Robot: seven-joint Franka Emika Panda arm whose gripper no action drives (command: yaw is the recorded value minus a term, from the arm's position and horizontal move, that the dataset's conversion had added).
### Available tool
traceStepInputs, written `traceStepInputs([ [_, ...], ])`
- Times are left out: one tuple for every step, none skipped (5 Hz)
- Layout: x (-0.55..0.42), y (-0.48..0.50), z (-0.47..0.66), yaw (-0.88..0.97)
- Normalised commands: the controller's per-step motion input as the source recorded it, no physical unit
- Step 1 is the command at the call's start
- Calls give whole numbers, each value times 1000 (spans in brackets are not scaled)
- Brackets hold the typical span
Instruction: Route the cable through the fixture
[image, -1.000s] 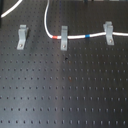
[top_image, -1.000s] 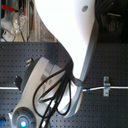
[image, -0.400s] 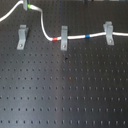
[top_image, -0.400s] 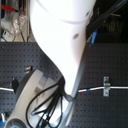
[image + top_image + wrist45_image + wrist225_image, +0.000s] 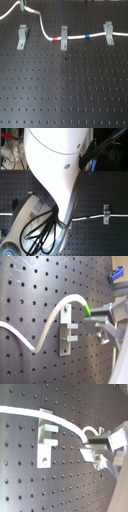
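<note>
In the first exterior view, the cable [image 5: 75,37] descends from its green mark [image 5: 23,7] at the upper left, bypasses the left fixture [image 5: 22,36], then runs through the middle fixture [image 5: 63,36] and right fixture [image 5: 108,31] on the board [image 5: 65,90]. In the first wrist view, the gripper [image 5: 89,319] pinches the cable at the green mark, just beside the unthreaded fixture.

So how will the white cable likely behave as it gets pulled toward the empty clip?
Probably floppy: the cable sags in curves between the clips in the first exterior view. Likely light, since the gripper holds it by the green mark alone. It may slip; it looks smooth where it arcs past the fixture.
</note>
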Motion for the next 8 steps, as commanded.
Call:
traceStepInputs([
  [-188, 188, 181, 866],
  [-151, 186, 208, 883],
  [-93, 142, 238, 937],
  [-68, 131, 259, 938],
  [-51, 129, 270, 936],
  [-28, 103, 292, 946],
  [-19, 112, 270, 937],
  [-167, 131, 27, 426],
])
